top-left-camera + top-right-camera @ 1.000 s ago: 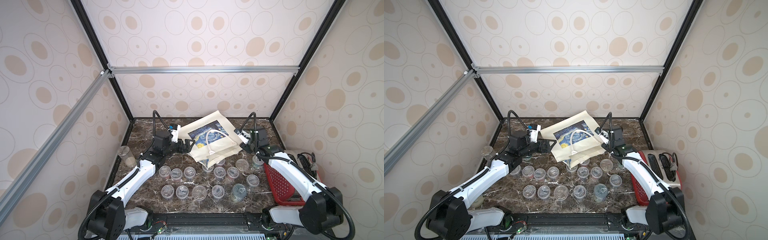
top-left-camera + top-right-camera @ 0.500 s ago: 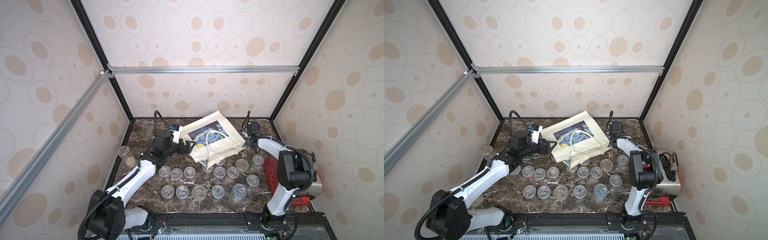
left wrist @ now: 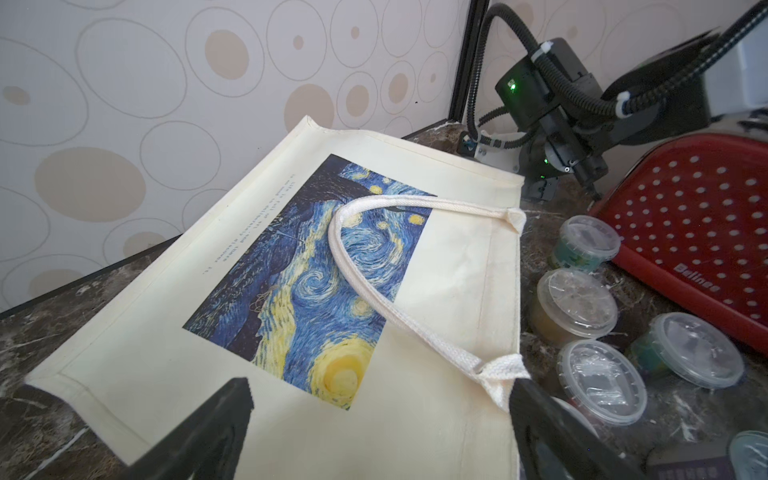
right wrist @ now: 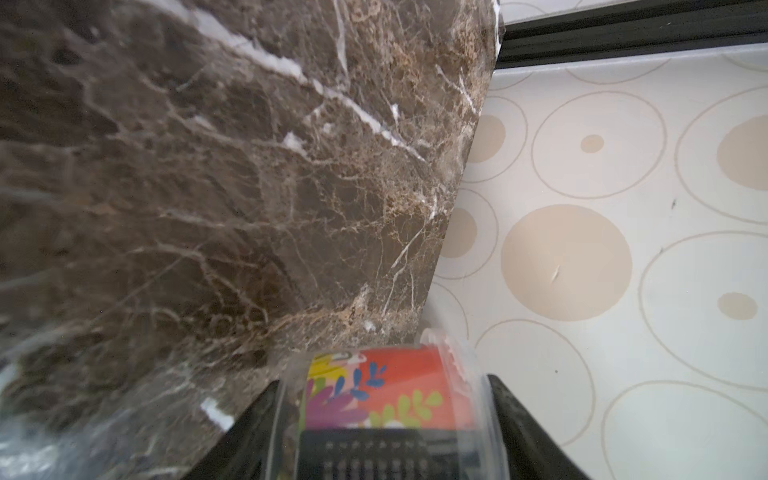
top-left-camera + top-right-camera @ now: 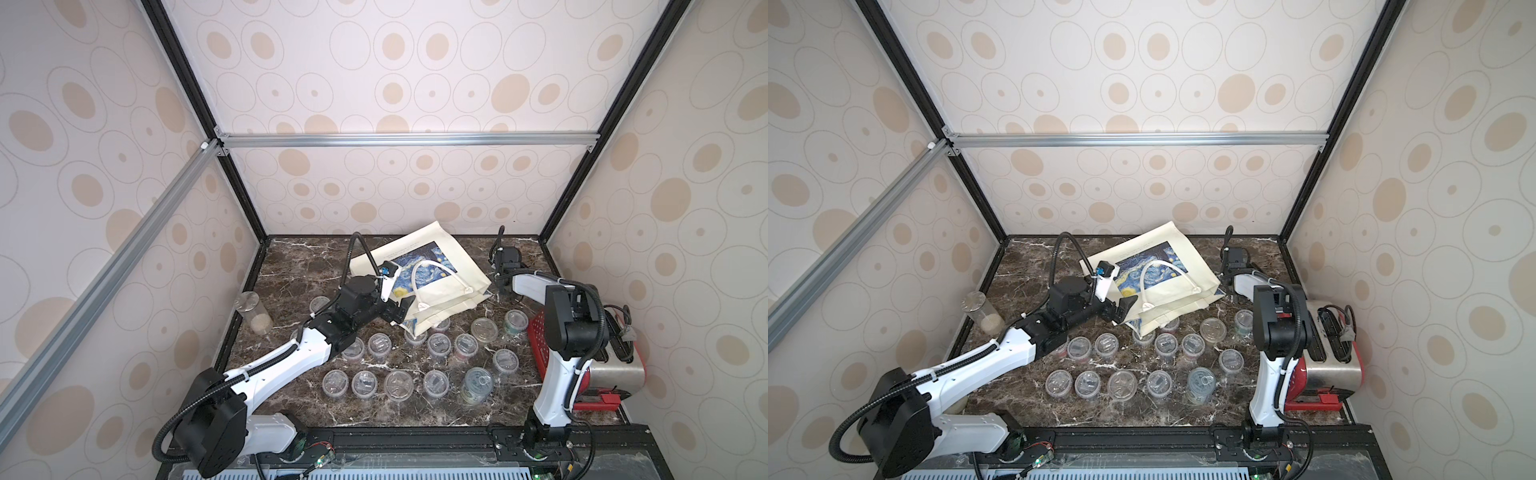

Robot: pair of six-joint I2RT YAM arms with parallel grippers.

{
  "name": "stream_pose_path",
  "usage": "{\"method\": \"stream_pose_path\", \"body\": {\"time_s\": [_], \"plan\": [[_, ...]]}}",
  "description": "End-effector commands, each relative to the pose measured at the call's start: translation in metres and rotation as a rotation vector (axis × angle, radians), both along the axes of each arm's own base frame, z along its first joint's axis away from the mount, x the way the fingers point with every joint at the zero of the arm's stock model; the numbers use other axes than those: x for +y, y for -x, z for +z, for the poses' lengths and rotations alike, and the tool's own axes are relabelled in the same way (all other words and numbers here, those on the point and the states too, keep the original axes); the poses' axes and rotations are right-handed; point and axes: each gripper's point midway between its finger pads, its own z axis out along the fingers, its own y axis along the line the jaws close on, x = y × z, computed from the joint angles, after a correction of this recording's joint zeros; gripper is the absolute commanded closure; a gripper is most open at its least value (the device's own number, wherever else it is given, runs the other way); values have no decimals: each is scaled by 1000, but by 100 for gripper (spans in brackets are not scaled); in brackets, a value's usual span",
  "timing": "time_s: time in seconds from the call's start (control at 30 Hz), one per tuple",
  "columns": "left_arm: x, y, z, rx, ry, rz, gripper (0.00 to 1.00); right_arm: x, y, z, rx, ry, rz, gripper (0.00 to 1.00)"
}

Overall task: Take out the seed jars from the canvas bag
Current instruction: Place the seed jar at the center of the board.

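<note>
- Dark brown marble tabletop [image 5: 291, 266] is enclosed by walls papered with beige ovals.
- The canvas bag [image 5: 449, 282] is laid flat at 12 o'clock of the table in both top views. Its starry print is turned upward and a white strap handle [image 3: 365, 286] is looped over the print.
- Seed jars [image 5: 399, 384] are stood lids up in rough rows from the centre to 6 o'clock. Two are partly covered by the bag's mouth edge.
- The left gripper [image 3: 382, 386] is spread wide, low over the bag's near corner, with one finger just beside the handle's stitched end.
- The right gripper [image 4: 384, 407] is pinched on a red-labelled seed jar [image 4: 399, 382] at 2 o'clock, beside the bag.
- A tall clear cylinder with beige grains [image 5: 253, 311] is set at 9 o'clock.
- A red toaster [image 5: 1329, 361] is placed at 4 o'clock.
</note>
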Motion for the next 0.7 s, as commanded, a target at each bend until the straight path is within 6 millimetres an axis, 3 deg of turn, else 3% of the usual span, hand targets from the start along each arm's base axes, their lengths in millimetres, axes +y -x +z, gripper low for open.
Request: {"method": "stream_pose_path", "body": {"time_s": [0.0,0.33,0.67], "plan": [[2,-14,21,-98,-52,52,2,0,-8,-3,-20,8,-29,38],[9,-10,12,-76,-66,67,2,12,-9,-11,-21,8,-35,31],[9,-6,3,-49,-79,59,2,29,-4,3,-49,-46,-26,20]]}}
